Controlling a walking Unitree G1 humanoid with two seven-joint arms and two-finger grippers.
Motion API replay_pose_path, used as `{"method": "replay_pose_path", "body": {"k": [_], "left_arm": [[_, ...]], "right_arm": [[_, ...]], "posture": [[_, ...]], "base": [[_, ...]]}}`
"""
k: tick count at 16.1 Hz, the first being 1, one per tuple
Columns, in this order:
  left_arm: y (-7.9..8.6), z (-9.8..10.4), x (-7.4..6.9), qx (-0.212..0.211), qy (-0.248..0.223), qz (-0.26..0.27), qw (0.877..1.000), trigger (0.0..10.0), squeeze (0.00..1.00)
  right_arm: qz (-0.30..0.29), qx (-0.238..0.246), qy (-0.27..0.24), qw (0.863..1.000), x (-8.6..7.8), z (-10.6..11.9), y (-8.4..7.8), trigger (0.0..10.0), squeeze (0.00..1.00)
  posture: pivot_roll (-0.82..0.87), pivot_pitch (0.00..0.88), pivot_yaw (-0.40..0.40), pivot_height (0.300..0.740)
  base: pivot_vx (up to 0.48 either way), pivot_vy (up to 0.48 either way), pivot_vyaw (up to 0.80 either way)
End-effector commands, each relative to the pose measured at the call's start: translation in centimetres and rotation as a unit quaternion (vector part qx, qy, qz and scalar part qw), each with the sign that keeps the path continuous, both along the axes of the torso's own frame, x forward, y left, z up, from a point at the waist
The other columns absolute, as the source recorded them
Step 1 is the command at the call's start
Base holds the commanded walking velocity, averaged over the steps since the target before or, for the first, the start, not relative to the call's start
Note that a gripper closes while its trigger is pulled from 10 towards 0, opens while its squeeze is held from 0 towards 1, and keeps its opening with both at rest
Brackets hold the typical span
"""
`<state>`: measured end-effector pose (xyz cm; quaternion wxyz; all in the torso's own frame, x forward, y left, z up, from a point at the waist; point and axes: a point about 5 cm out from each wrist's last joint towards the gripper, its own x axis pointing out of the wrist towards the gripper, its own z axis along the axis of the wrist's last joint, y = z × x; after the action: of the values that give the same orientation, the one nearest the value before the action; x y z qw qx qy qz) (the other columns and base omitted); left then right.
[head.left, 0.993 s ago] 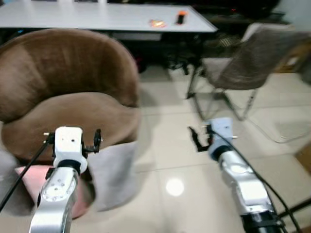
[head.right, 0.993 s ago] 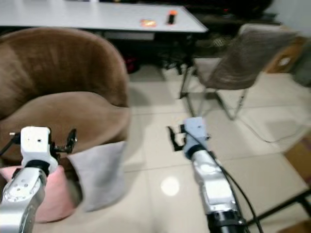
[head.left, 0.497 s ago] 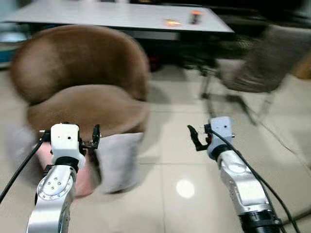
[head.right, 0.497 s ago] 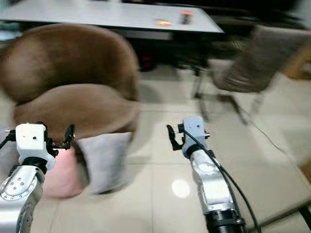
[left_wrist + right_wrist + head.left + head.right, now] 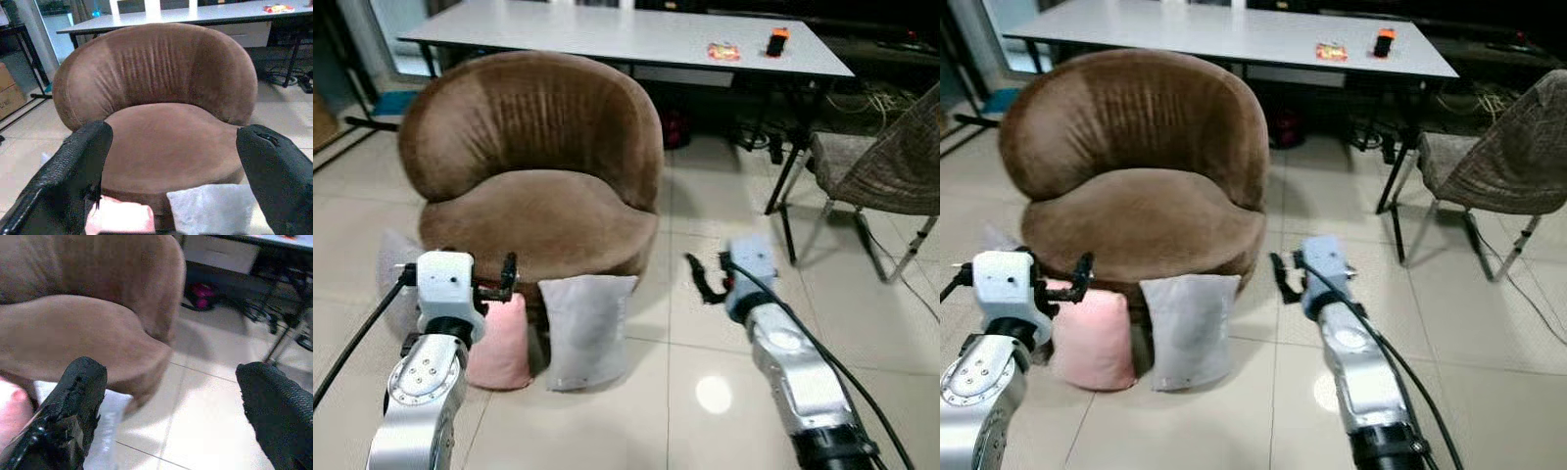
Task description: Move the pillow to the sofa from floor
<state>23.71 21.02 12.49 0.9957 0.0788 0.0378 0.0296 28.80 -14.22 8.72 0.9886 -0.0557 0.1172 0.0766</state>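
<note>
A grey pillow (image 5: 584, 328) stands on the tiled floor, leaning against the front of the round brown sofa chair (image 5: 533, 166). A pink pillow (image 5: 501, 343) leans beside it to the left, and a pale pillow (image 5: 393, 266) peeks out further left. My left gripper (image 5: 458, 269) is raised in front of the pink pillow, open and holding nothing; in the left wrist view its fingers (image 5: 80, 156) frame the sofa seat. My right gripper (image 5: 709, 271) hovers open over bare floor, to the right of the grey pillow (image 5: 105, 431).
A white table (image 5: 636, 34) with small orange items stands behind the sofa. A wicker chair (image 5: 881, 166) on metal legs is at the right. Cables lie under the table. Open tile floor lies in front of and right of the pillows.
The camera has swung, so the sofa and pillows now sit nearer the middle and look sharp. Both arms keep the same raised pose with open fingers.
</note>
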Motion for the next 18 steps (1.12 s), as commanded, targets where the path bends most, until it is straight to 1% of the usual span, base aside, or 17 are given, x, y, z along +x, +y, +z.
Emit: {"method": "replay_pose_path", "body": {"k": [1, 4, 6, 8, 10, 11, 13, 18], "left_arm": [[0.34, -0.04, -0.15, 0.02, 0.002, -0.001, 1.0, 10.0, 0.0], [0.51, -0.09, -0.18, 0.023, 0.003, -0.002, 1.0, 10.0, 0.0], [0.54, 0.11, -0.04, 0.018, -0.001, -0.001, 1.0, 10.0, 0.0], [0.45, 0.13, 0.0, 0.017, -0.003, -0.003, 1.0, 10.0, 0.0], [0.41, 0.11, -0.01, 0.016, -0.003, -0.004, 1.0, 10.0, 0.0], [0.41, 0.07, -0.04, 0.016, -0.002, -0.003, 1.0, 10.0, 0.0], [0.45, -0.03, -0.08, 0.014, -0.001, -0.001, 1.0, 10.0, 0.0], [0.4, -0.06, -0.11, 0.011, -0.003, -0.002, 1.0, 10.0, 0.0]], "right_arm": [[-0.015, -0.006, -0.002, 1.0, -0.23, 0.04, -0.5, 10.0, 1.0], [-0.039, -0.014, 0.003, 0.999, -0.32, -0.3, -1.23, 10.0, 1.0], [-0.044, -0.013, 0.004, 0.999, -0.19, -0.25, -1.26, 10.0, 1.0], [-0.045, -0.014, 0.0, 0.999, -0.03, -0.05, -1.21, 10.0, 1.0], [-0.031, -0.02, -0.005, 0.999, 0.07, 0.11, -1.05, 10.0, 1.0], [-0.025, -0.016, -0.01, 0.999, 0.14, 0.31, -0.92, 10.0, 1.0], [-0.03, -0.024, -0.008, 0.999, 0.31, 0.23, -0.97, 10.0, 1.0], [-0.056, -0.015, -0.002, 0.998, 0.49, 0.09, -1.46, 10.0, 1.0]], "posture": [[-0.06, 0.0, -0.03, 0.74], [-0.06, 0.0, -0.027, 0.74], [-0.06, 0.0, -0.025, 0.74], [-0.06, 0.0, -0.024, 0.74], [-0.06, 0.0, -0.025, 0.74], [-0.06, 0.0, -0.029, 0.74], [-0.06, 0.0, -0.029, 0.74], [-0.05, 0.0, -0.034, 0.74]], "base": [[0.255, 0.0, 0.0], [0.254, 0.0, 0.0], [0.268, 0.0, 0.0], [0.272, 0.0, 0.0], [0.277, 0.0, 0.0], [0.274, 0.0, 0.8], [0.274, 0.0, 0.8], [0.298, 0.0, 0.0]]}}
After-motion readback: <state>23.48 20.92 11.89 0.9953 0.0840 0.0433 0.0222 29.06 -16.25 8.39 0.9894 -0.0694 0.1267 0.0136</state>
